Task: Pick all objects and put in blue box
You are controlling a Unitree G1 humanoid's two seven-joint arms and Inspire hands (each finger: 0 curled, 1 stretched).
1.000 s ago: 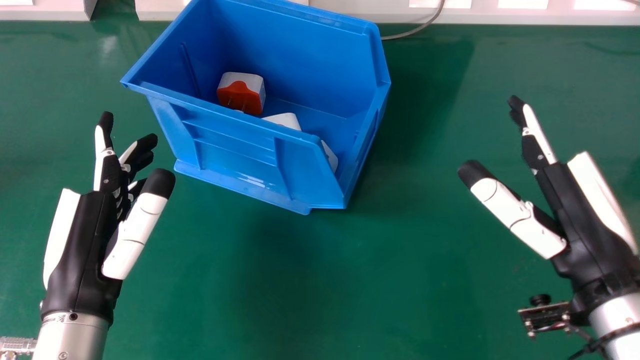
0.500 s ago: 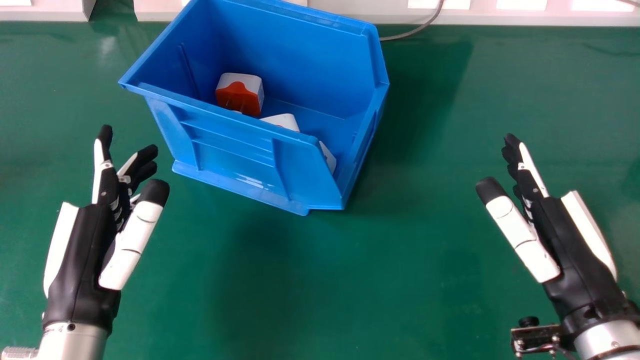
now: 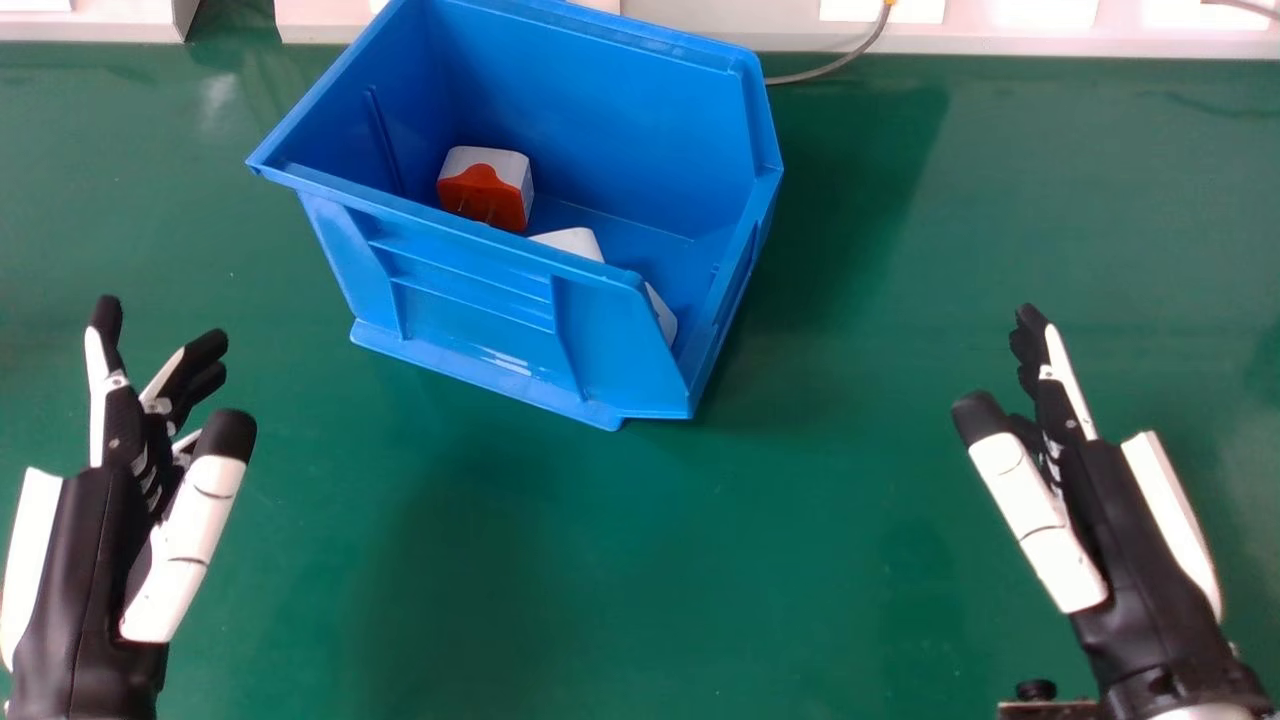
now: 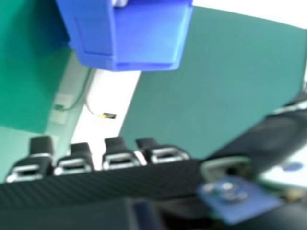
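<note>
"So, where are the things?"

"Inside the blue box (image 3: 470,300), on the green table (image 3: 800,500): there's a red-and-white plug adapter (image 3: 484,190), pins showing, then a middle white piece (image 3: 572,242) and a right-hand white piece (image 3: 662,314)."

"Can you identify those last two?"

"Can't tell; the near wall hides much of both. The box's far left corner is cropped by the head view's upper edge."

"And the hands?"

"Both released, fingers extended. The left hand (image 3: 90,560) is cut off near the wrist; the right hand (image 3: 1140,560) is across the table, well apart from the box."

"The right hand view?"

"Blurred. Something pale inside the box is cropped there, too little to name."
</note>
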